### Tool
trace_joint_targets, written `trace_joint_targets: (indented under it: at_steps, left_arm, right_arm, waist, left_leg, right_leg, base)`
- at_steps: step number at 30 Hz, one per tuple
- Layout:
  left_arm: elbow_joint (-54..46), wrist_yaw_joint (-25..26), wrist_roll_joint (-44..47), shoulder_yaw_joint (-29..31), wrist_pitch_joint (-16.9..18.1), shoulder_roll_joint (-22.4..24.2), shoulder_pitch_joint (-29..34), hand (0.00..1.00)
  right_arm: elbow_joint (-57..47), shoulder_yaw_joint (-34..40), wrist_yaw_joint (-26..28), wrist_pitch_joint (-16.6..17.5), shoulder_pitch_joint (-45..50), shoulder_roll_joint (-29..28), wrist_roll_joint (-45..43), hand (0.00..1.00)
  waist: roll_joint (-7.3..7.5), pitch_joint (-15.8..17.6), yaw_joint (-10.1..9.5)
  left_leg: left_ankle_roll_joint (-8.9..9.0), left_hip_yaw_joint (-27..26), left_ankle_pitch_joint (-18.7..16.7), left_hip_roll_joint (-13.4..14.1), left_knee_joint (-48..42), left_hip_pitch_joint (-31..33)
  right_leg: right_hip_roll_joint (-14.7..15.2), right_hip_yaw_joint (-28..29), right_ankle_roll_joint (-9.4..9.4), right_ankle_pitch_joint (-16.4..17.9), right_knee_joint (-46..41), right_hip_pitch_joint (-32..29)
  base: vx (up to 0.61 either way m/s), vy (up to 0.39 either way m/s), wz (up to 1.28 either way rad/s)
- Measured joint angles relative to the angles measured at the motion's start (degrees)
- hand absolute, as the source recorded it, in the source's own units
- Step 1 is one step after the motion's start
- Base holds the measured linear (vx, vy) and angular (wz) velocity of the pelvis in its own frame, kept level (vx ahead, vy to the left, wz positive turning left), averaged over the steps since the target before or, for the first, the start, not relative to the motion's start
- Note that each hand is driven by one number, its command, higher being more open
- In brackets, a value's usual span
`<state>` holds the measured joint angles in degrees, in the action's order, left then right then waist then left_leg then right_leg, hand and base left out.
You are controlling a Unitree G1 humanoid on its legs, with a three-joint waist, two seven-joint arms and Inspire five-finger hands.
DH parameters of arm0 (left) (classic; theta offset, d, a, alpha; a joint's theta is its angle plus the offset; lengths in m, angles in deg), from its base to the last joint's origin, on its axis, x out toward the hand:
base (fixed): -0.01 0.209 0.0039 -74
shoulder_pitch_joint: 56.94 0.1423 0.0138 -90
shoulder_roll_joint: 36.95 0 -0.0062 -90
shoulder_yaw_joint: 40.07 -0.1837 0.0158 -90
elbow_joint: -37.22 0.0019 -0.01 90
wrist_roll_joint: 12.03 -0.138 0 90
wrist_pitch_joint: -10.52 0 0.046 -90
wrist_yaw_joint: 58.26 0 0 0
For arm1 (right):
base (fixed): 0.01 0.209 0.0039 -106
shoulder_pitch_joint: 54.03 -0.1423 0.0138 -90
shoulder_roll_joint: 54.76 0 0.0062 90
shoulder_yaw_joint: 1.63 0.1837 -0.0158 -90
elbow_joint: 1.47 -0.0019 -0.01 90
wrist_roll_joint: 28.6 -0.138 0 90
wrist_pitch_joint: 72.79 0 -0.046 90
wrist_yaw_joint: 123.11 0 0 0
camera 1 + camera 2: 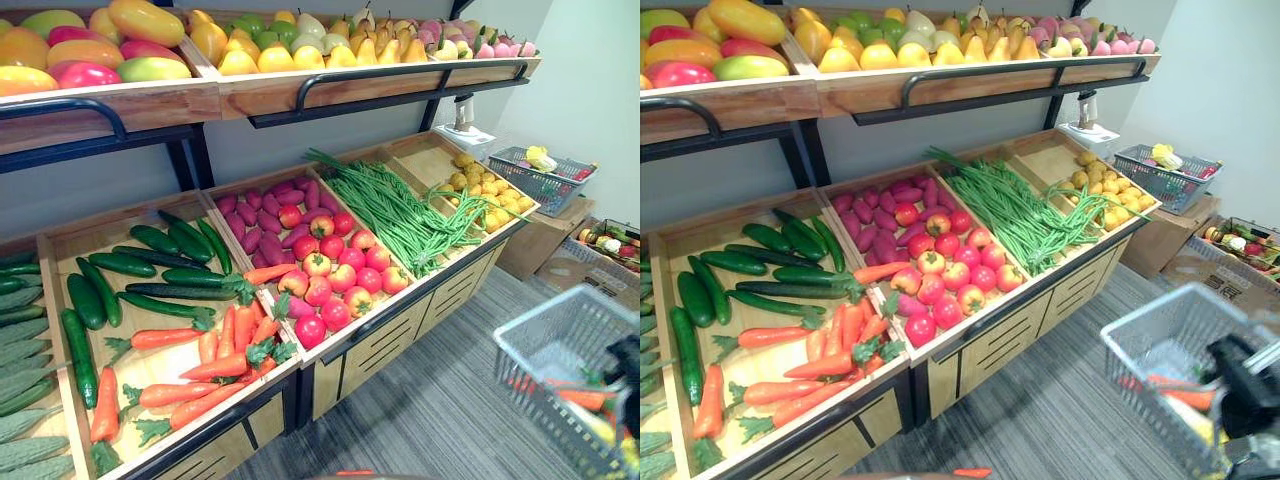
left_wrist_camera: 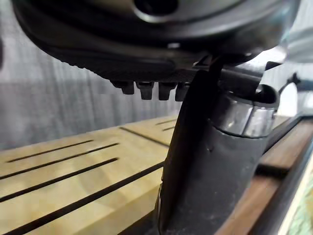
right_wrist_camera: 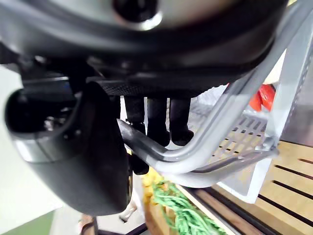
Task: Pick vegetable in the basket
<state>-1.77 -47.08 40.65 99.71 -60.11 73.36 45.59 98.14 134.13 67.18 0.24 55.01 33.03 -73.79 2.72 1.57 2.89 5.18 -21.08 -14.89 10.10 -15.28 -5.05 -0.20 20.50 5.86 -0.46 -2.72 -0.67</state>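
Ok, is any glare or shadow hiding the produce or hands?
Left eye view: even light over the bins, small highlights on the tomatoes, nothing washed out. Right wrist view: right hand dark against a bright background, fingers curled on the basket handle. Left wrist view: left hand dark over lit wooden slats.

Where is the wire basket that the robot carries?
In the head views the wire basket hangs at the lower right, over the grey floor before the stand's right end, near the green beans; the right hand is curled round its handle.
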Motion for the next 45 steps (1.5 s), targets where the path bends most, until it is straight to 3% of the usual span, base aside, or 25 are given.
trace_joint_targets:
  at_steps: [3, 8, 16, 21, 27, 33, 41, 45]
  left_arm:
    - [1.7, -3.4, -1.2, -5.9, -1.2, 0.8, 0.1, 1.00]
    - [2.9, -5.8, -4.0, -13.5, -3.5, 0.8, 1.6, 1.00]
    - [4.6, -8.3, -6.3, -17.0, -5.3, 0.6, 0.6, 1.00]
    - [5.5, -11.2, -9.7, -19.3, -9.1, 0.3, -0.6, 1.00]
    - [5.7, -14.0, -10.7, -22.7, -16.1, -1.9, -0.9, 1.00]
    - [6.6, -14.6, -10.5, -26.6, -16.4, -3.4, -0.8, 1.00]
    - [7.1, -16.2, -10.7, -27.0, -14.8, -3.7, -1.4, 1.00]
    - [8.9, -16.1, -10.8, -26.7, -14.4, -4.5, -2.9, 1.00]
  right_arm:
    - [8.8, -0.9, -1.9, 0.0, -0.3, -6.6, 0.0, 0.00]
    - [20.7, -2.6, -3.2, 1.8, -0.8, -12.9, 0.0, 0.00]
    - [32.9, -5.6, -2.9, 12.3, -5.2, -18.5, -2.1, 0.00]
    - [40.0, -9.6, -3.0, 13.5, -6.2, -18.7, 1.5, 0.00]
    - [43.1, -14.4, -3.1, 15.2, -6.9, -18.7, 6.9, 0.00]
    - [44.4, -17.9, -3.1, 16.8, -6.9, -17.8, 7.4, 0.00]
    - [45.3, -17.7, -3.5, 17.0, -6.8, -17.7, 7.3, 0.00]
    - [45.2, -17.5, -3.4, 16.5, -6.8, -17.7, 7.9, 0.00]
  waist:
    - [-0.44, 0.3, -0.50]
    - [-1.40, 0.9, -1.82]
    - [-1.13, 1.5, -3.27]
    - [-1.17, 2.5, -4.33]
    - [-1.56, 2.7, -4.47]
    - [-1.44, 2.6, -4.80]
    - [-0.49, 2.9, -5.06]
    - [-0.37, 4.2, -4.35]
  left_leg:
    - [0.01, 1.3, 0.1, 0.0, 0.1, -0.3]
    - [-0.27, 2.5, 0.6, -0.8, 1.0, -0.4]
    - [-0.61, 3.3, 1.1, -1.8, 2.0, -0.9]
    - [-0.70, 3.5, 1.1, -2.1, 2.8, -2.1]
    - [-0.92, 3.0, 1.5, -2.5, 3.9, -3.4]
    - [-1.12, 2.7, 1.6, -2.9, 4.4, -3.9]
    - [-1.26, 0.5, 1.8, -3.3, 5.1, -4.9]
    - [-1.23, -4.7, -0.1, -2.0, 2.7, -6.0]
  right_leg:
    - [0.1, -1.5, 0.00, 0.0, 0.4, 1.1]
    - [1.2, -3.0, -0.03, 0.1, 1.0, 1.8]
    - [2.0, -5.7, -0.19, 0.2, 0.9, 2.3]
    - [2.2, -7.9, -0.32, 0.2, 0.8, 3.3]
    - [2.4, -9.5, -0.34, 0.2, 0.4, 3.6]
    - [2.7, -10.5, -0.42, 0.3, 0.1, 3.7]
    - [2.8, -10.1, -0.46, 0.3, -0.4, 2.8]
    - [1.5, -9.2, -0.18, -0.2, -3.1, 0.8]
  base:
    - [0.01, 0.012, 0.18]
    - [0.00, 0.031, 0.15]
    - [0.00, 0.025, 0.06]
    - [0.01, 0.010, 0.02]
    - [0.00, 0.006, -0.01]
    - [-0.01, 0.008, -0.02]
    - [-0.01, 0.012, -0.13]
    - [-0.03, 0.027, -0.68]
